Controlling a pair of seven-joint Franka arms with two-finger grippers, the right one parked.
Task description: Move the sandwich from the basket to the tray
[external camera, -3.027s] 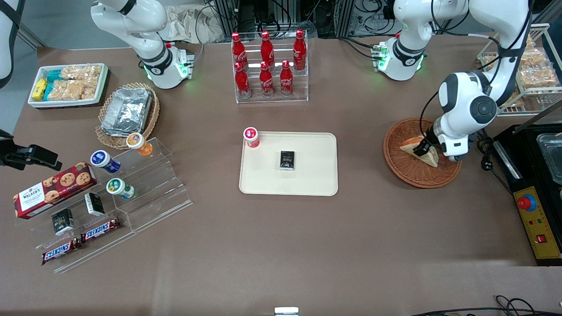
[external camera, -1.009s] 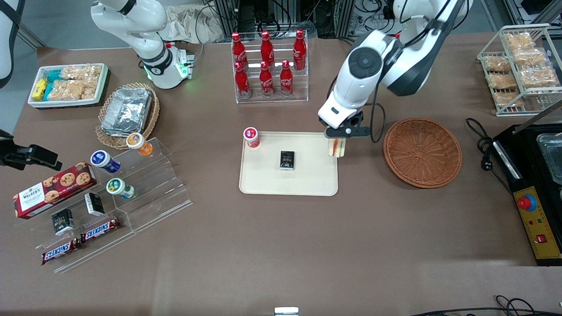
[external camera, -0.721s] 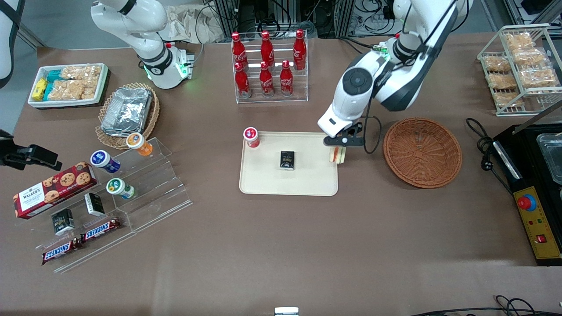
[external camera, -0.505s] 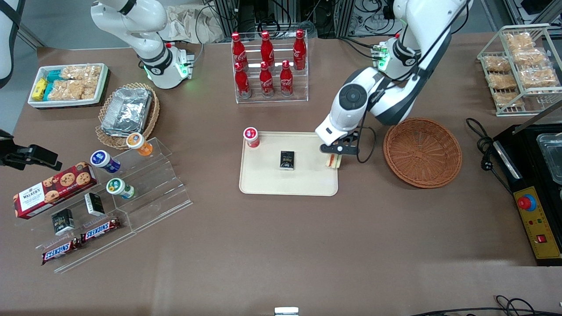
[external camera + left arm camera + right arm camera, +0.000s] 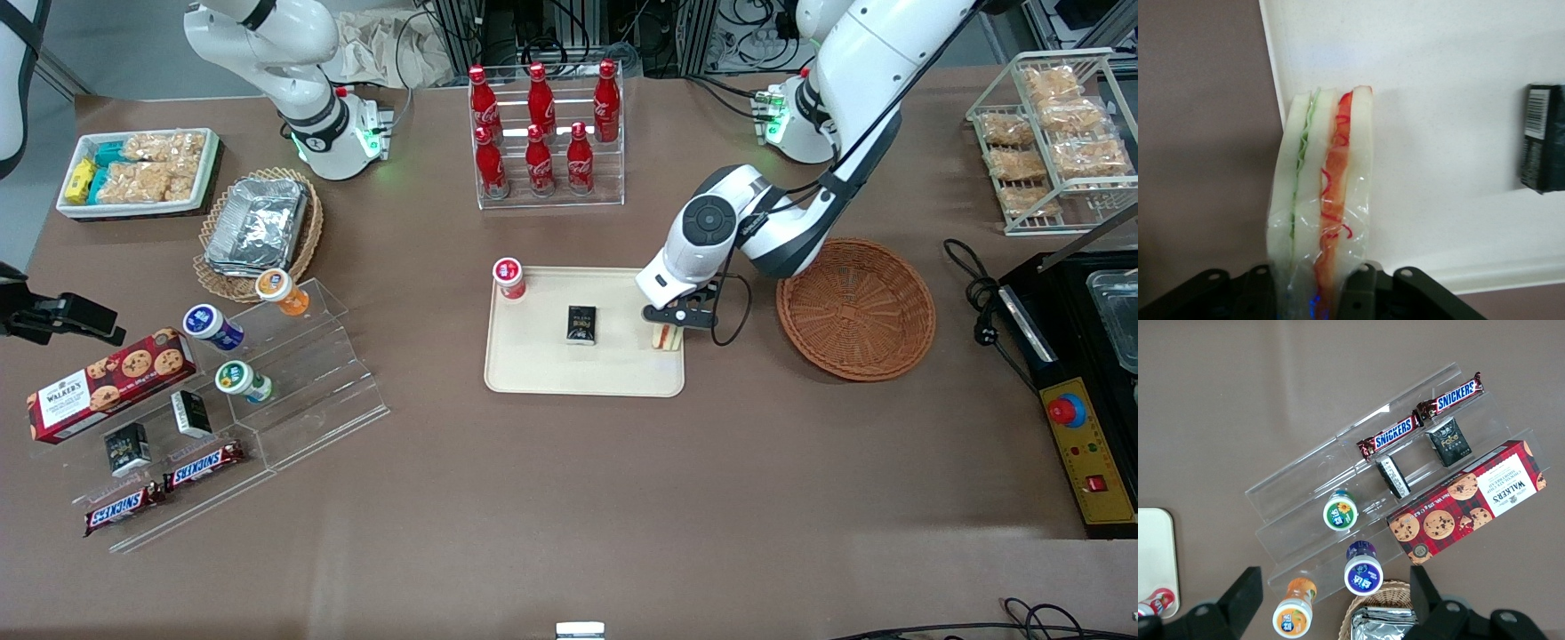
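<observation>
My left gripper is shut on the sandwich, a plastic-wrapped wedge of white bread with red and green filling. It holds it on edge, low over the cream-beige tray, at the tray's end toward the working arm. In the left wrist view the sandwich stands between the black fingers, its tip over the tray near the rim. The round reddish-brown basket lies empty beside the tray, toward the working arm's end of the table.
On the tray lie a small black box and, at its corner, a red-capped cup. A rack of red cola bottles stands farther from the front camera. A clear stepped stand of snacks lies toward the parked arm's end.
The gripper lifted the sandwich out of the basket, carried it across to the tray and lowered it over the tray's near end. The basket is now empty.
</observation>
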